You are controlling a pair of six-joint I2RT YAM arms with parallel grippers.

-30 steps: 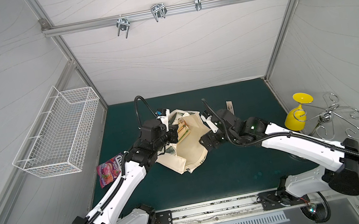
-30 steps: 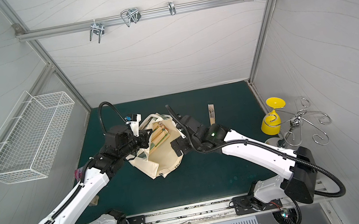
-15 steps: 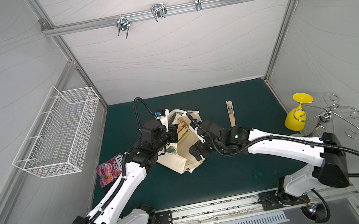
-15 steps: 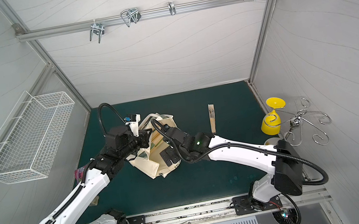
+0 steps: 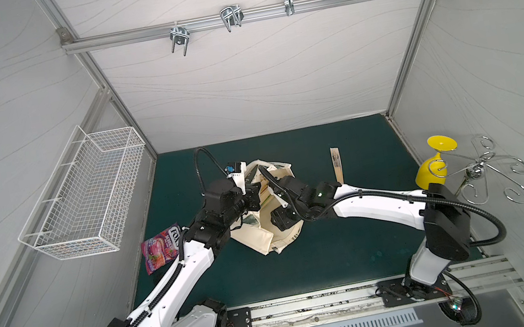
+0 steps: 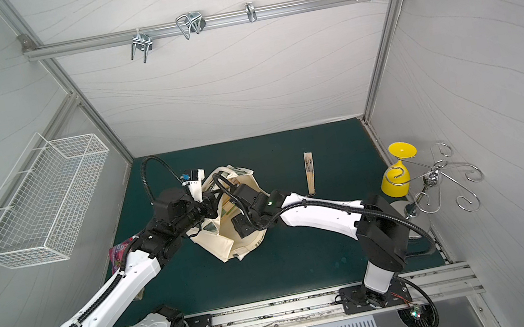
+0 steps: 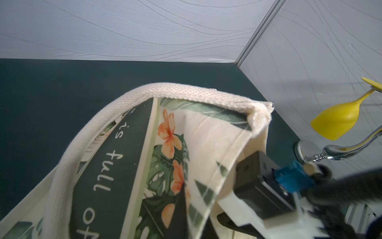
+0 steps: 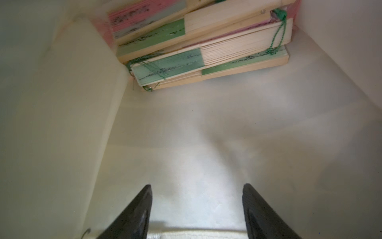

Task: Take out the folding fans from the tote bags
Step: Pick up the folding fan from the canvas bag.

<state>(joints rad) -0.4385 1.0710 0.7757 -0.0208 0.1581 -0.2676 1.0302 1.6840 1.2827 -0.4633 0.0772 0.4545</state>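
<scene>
The cream tote bag (image 5: 259, 241) (image 6: 220, 246) lies slumped in the middle of the green mat. My left gripper (image 7: 186, 207) is shut on the bag's printed side panel (image 7: 132, 165) near the rim and holds it up. My right gripper (image 8: 197, 186) is inside the bag, open, with only bare canvas between its fingers. A stack of several folding fans (image 8: 202, 41), with green and pink tops and green tassels, lies at the bag's far end, well ahead of those fingers. In both top views one more fan (image 5: 337, 167) (image 6: 309, 172) lies on the mat to the right of the bag.
A pink snack packet (image 5: 161, 249) lies by the left arm. A white wire basket (image 5: 84, 199) hangs on the left wall. A yellow goblet (image 5: 434, 166) and a chrome hook stand (image 5: 483, 169) stand at the right edge. Metal hooks (image 5: 231, 18) hang on the overhead rail.
My right arm has swung left and pushed its gripper into the bag's mouth, and its jaws have narrowed somewhat. The left gripper has kept its hold without moving.
</scene>
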